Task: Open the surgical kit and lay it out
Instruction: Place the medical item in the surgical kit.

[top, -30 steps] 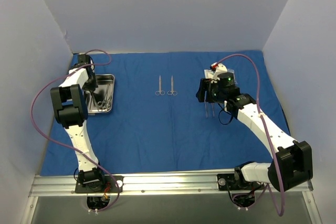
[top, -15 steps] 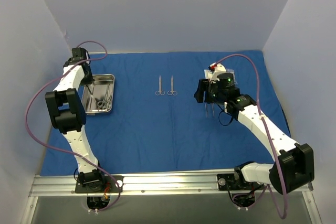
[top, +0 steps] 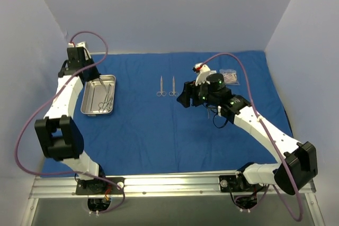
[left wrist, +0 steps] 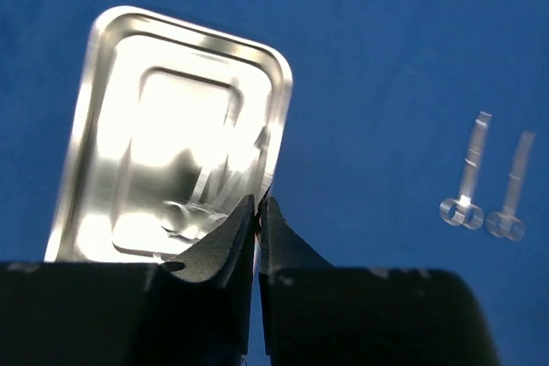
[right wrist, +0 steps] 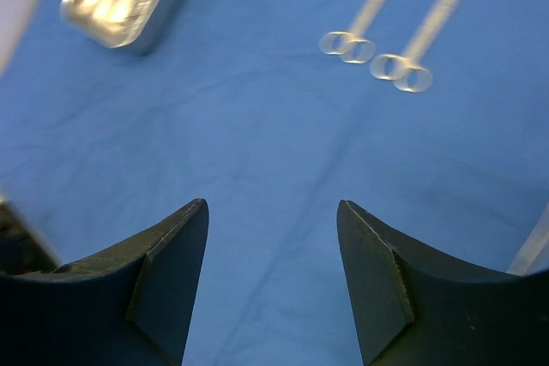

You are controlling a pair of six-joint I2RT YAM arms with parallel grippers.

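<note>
— From above, the blue cloth (top: pixel 159 136) lies spread flat, so I judge the unwrapping done and the laying-out about half finished. Why are two clamps (top: pixel 167 87) out in the middle?

— They lie side by side, tips away and rings near, like the start of a neat row. The tray (top: pixel 85 107) sits at the left of the cloth with more instruments in it, so the row probably gets filled from there. The packets (top: pixel 229 76) lie at the far right, apart from the steel.

— And the arms?

— The left fingers (top: pixel 93 74) hang over the tray's far end, placed to fetch from it. The right fingers (top: pixel 184 96) hover between the clamps and what look like tweezers (top: pixel 210 113), half hidden under the right arm (top: pixel 265 125).

— At the left wrist?

— The fingers are pressed together just over the tray's rim. Whether something thin is nipped between them, I cannot tell, because glare and blur hide it. The instruments in the tray are only a smear.

— And at the right wrist?

— The fingers are spread wide with nothing between them and bare cloth below. The two clamps lie ahead and the tray is far off at the top left. Open and low like that, they seem ready to take or straighten something.
</note>
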